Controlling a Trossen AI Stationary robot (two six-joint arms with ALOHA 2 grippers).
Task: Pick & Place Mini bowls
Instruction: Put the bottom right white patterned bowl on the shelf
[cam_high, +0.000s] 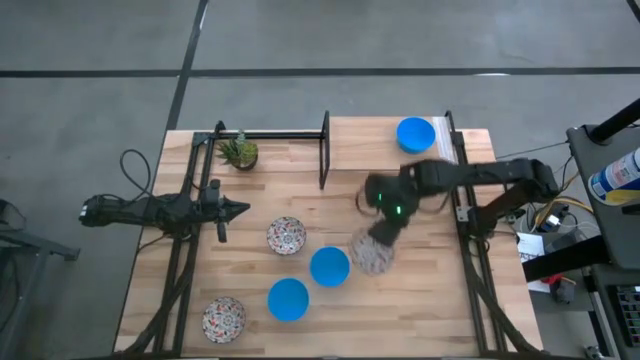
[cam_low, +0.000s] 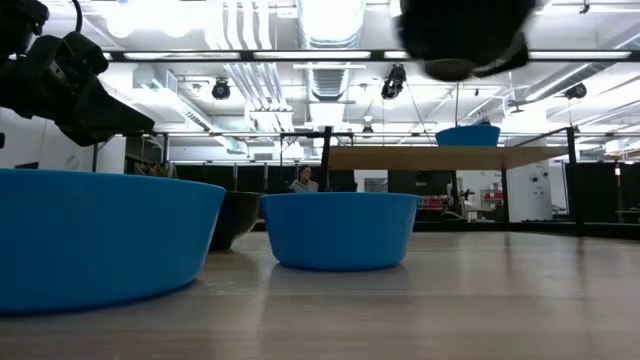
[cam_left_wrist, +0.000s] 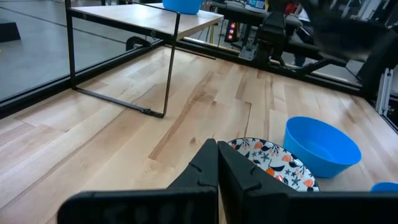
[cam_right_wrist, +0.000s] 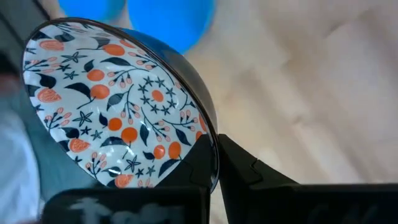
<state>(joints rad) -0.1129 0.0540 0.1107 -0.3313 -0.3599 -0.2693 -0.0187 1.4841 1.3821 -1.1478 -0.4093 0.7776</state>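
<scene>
Dark fingers (cam_right_wrist: 217, 163) of my right arm are pinched on the rim of a floral bowl (cam_right_wrist: 112, 99), lifted off the surface at centre-right of the high view, just right of a blue bowl (cam_high: 329, 266). The shelf (cam_high: 385, 145) lies toward upper right. Left fingers (cam_left_wrist: 217, 168) wait pressed together, empty, mid-left.

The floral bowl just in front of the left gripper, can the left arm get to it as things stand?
Probably yes: the left gripper, shut, points at that floral bowl with only bare table between.
</scene>
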